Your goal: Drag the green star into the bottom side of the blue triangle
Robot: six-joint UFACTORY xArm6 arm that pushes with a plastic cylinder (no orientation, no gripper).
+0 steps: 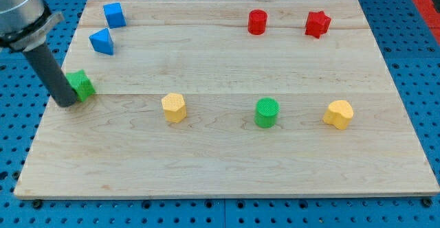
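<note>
Pale wood board (227, 152) on a blue pegged bench carries eight small blocks, and my tip (67, 104), the lower end of a plain dark rod with nothing to spread or pinch, is planted against the green star (82, 84) near the board's left edge. The rod covers the star's left side, so tip and star look to be touching, though the exact contact spot is hidden. The main risk from here, as a judgement, is the star spinning or slipping off the round tip if the push lands off its middle; its points give the rod little flat face to bear on. A push aimed too far toward the board's top could also knock the blue triangle (102, 42), which sits just above the star toward the top-left corner, and shove it into the blue block (114, 14) beyond it. The left edge is close, too, leaving little room for a stray slide. The star itself is bright green, low and chunky, its points only partly made out. Elsewhere lie a yellow block (174, 107), a green cylinder (267, 112), a yellow heart-like block (339, 113), a red cylinder (256, 21) and a red star (317, 23).
</note>
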